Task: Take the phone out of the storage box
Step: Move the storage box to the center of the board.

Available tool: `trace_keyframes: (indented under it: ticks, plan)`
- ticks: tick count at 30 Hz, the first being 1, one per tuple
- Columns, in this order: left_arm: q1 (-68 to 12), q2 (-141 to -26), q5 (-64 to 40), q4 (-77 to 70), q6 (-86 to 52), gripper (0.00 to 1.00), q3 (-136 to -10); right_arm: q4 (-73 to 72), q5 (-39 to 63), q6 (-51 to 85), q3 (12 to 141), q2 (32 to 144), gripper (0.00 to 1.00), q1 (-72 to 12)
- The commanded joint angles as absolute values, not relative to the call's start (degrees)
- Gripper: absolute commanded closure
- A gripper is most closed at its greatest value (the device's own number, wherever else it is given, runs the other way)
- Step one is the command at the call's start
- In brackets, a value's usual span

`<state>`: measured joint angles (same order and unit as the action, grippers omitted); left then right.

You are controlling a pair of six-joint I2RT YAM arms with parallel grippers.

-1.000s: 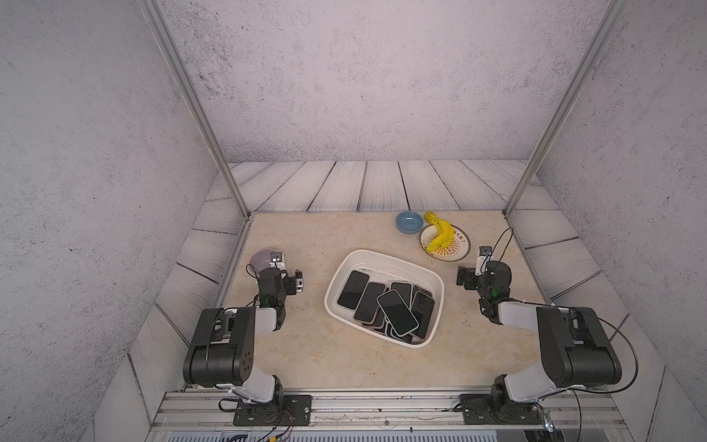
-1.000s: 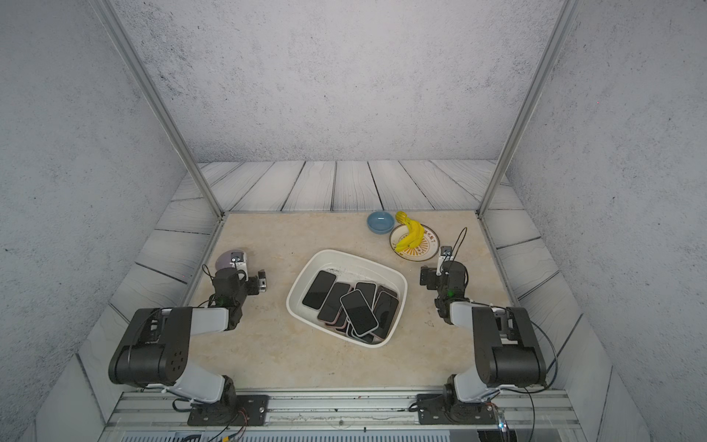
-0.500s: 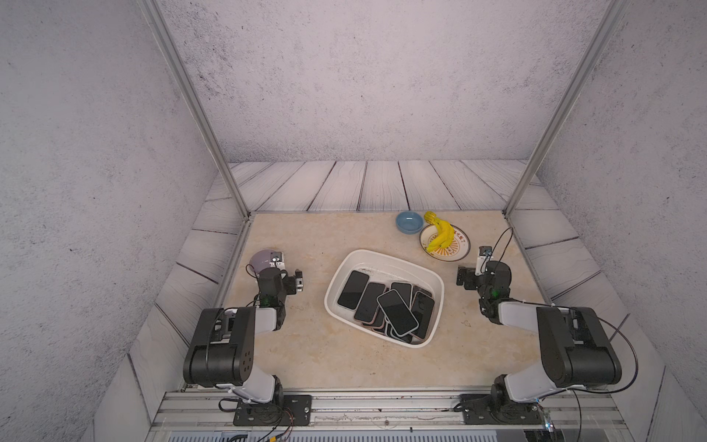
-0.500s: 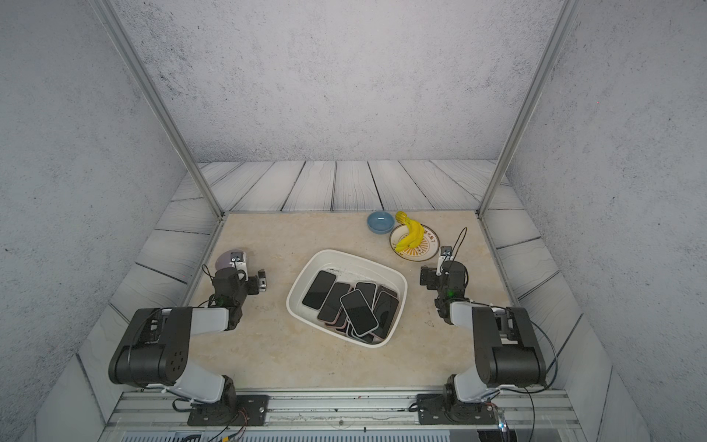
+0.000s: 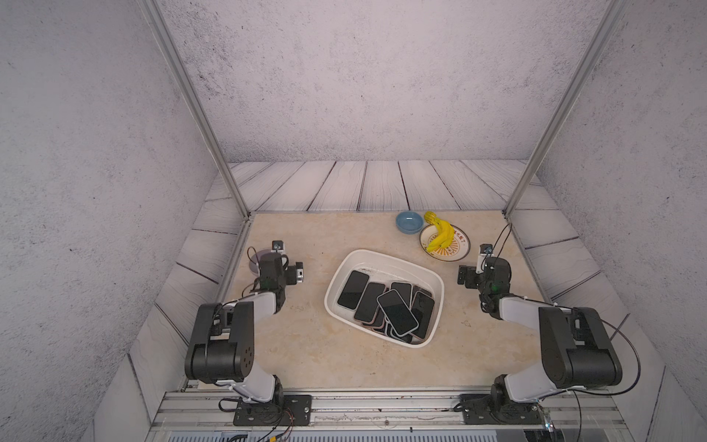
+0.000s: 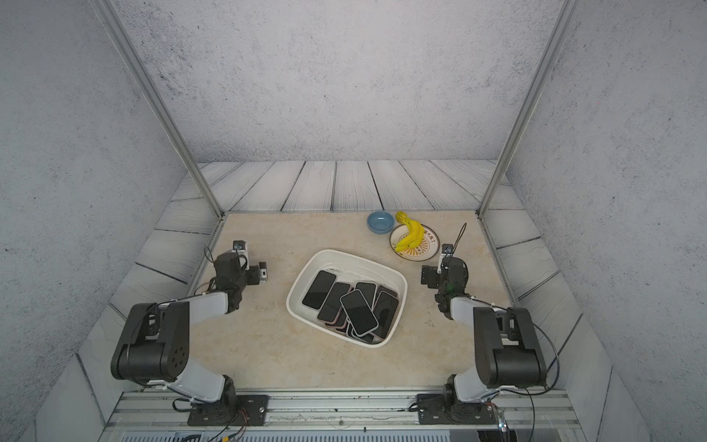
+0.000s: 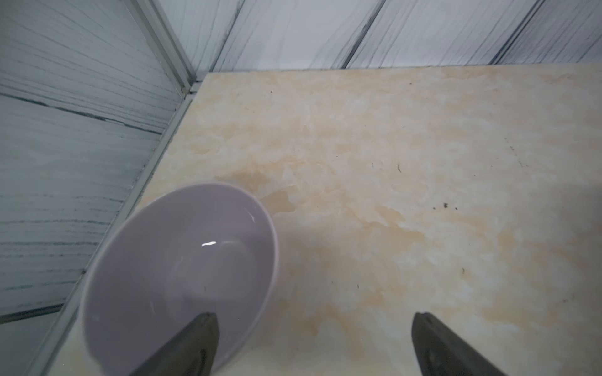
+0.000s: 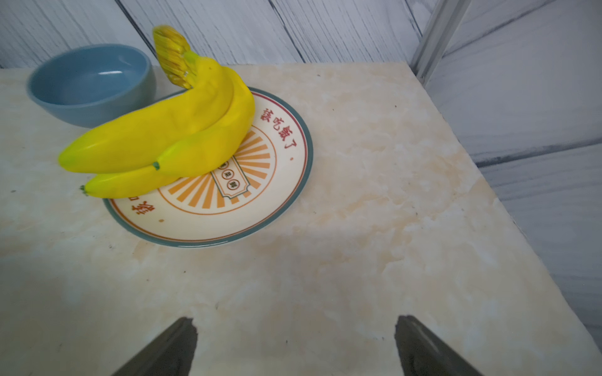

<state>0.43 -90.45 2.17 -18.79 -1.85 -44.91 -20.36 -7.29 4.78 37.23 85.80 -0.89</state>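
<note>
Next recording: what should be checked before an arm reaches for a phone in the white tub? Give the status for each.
1. Left gripper open and empty: ok.
2. Right gripper open and empty: ok.
3. Top phone lies uncovered on the pile in the storage box: ok.
4. Left gripper clear of the lilac bowl beneath it: ok.
5. Bananas and plate apart from the right gripper: ok.
</note>
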Motion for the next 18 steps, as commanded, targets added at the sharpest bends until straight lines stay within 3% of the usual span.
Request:
trace_keyframes:
  ticks: [1,5,9,12,18]
  plan:
    - [0.92,-88.32,1.74,2.42,-5.23,0.01,-55.99,0.01,-10.53,10.87,48.44,81.70,0.00,-0.52]
    - [1.05,-83.56,-4.57,11.10,-10.18,0.02,-60.49,16.66,-2.14,17.64,61.45,83.84,0.00,-0.57]
    - [0.98,-79.94,-16.61,22.72,-14.65,0.01,-64.31,32.49,13.19,19.35,74.22,88.23,0.03,-1.69]
    - [0.08,-78.82,-25.31,30.62,-19.01,0.02,-64.85,44.03,13.65,18.81,80.71,89.63,0.03,-6.96]
    - [-5.71,-74.73,-19.76,45.97,-15.17,0.02,-63.98,65.55,7.08,20.86,84.76,90.46,0.03,-20.49]
